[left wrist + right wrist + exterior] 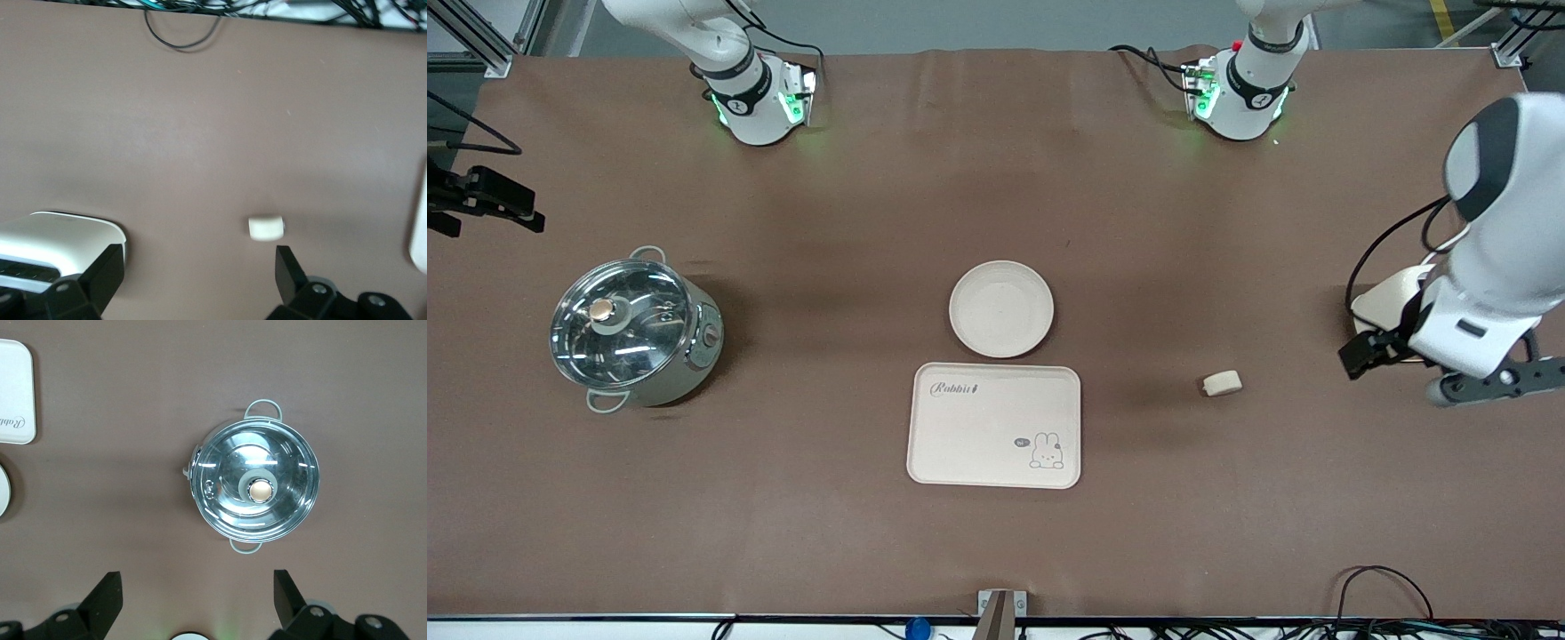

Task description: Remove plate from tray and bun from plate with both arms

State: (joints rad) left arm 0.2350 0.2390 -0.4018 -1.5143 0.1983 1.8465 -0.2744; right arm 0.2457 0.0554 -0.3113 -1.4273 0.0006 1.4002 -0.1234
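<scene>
Nearest the front edge of the bench: tray (993, 425), flat and bare, lettering and bunny drawing showing. Just beside it on the side toward the robots' bases, and apart by a thin gap: plate (1001, 308), empty, upright on the brown cloth. Toward the left arm's end of the bench, well apart from both: bun (1222, 383), lying alone on the cloth. Judged from this layout, both removals done; each piece set on its own patch so none overlaps another.

Left pincer (193, 273) up in the air over the left arm's end of the bench, fingers (288, 270) spread wide, holding nothing. Bun (267, 227) lying on the cloth just ahead of one fingertip, not between the fingers and not touched. Cream toaster (60, 240) close by the other finger. Wide, empty fingers near a freed bun read as a release, as a judgement only.

Right pincer (193, 593) high over the right arm's end of the bench, fingers likewise wide and empty, waiting. Below it: lidded steel pot (255, 485), well apart from tray and plate, whose edges barely show in the right wrist view.
</scene>
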